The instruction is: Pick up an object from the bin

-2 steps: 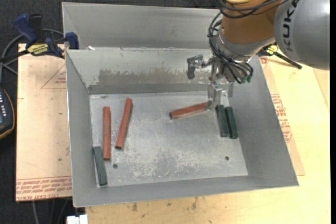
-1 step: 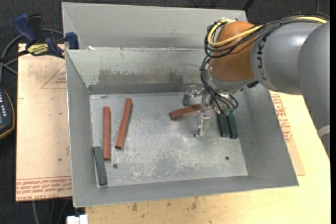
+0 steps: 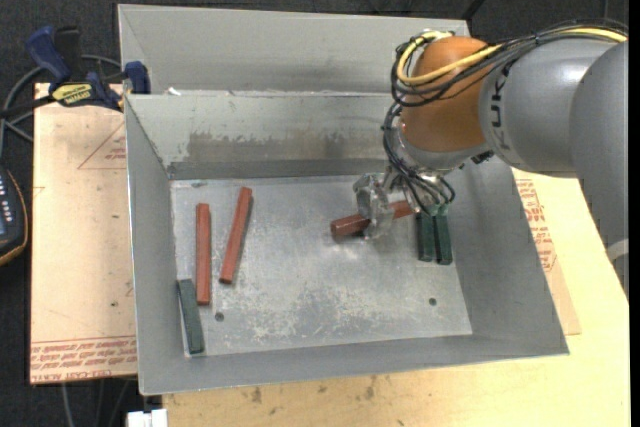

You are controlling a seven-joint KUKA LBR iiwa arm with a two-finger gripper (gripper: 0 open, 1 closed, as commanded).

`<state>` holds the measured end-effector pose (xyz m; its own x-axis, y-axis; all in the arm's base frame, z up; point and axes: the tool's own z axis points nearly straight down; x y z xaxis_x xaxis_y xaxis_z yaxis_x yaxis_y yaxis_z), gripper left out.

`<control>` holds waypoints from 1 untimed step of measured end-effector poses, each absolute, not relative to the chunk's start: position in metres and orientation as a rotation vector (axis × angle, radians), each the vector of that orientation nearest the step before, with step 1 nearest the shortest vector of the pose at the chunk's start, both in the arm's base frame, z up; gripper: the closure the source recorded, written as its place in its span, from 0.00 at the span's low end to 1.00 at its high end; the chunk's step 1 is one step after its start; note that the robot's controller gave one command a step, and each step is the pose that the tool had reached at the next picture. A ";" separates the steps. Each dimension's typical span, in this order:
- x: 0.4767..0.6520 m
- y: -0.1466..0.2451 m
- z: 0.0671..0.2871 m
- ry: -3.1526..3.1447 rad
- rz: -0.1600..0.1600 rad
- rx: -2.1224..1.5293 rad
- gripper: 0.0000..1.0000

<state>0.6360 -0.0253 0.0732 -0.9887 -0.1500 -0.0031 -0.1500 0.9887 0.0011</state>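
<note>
The grey bin (image 3: 300,135) lay below me, and my arm (image 3: 560,105) came in over its right wall. Three sticks lay on the left of the floor: two reddish sticks (image 3: 236,235) and one dark green stick (image 3: 190,315). A pair of green sticks (image 3: 434,237) lay just right of my claw (image 3: 378,207). The claw sat low over the middle of a red-brown stick (image 3: 348,228), right of the floor's centre. Its long axis ran from lower left up to the right, one end poking out on each side of the claw. Whether the claw was spread or pinching it, I could not tell.
</note>
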 end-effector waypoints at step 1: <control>0.608 0.030 0.267 3.124 0.003 -0.185 1.00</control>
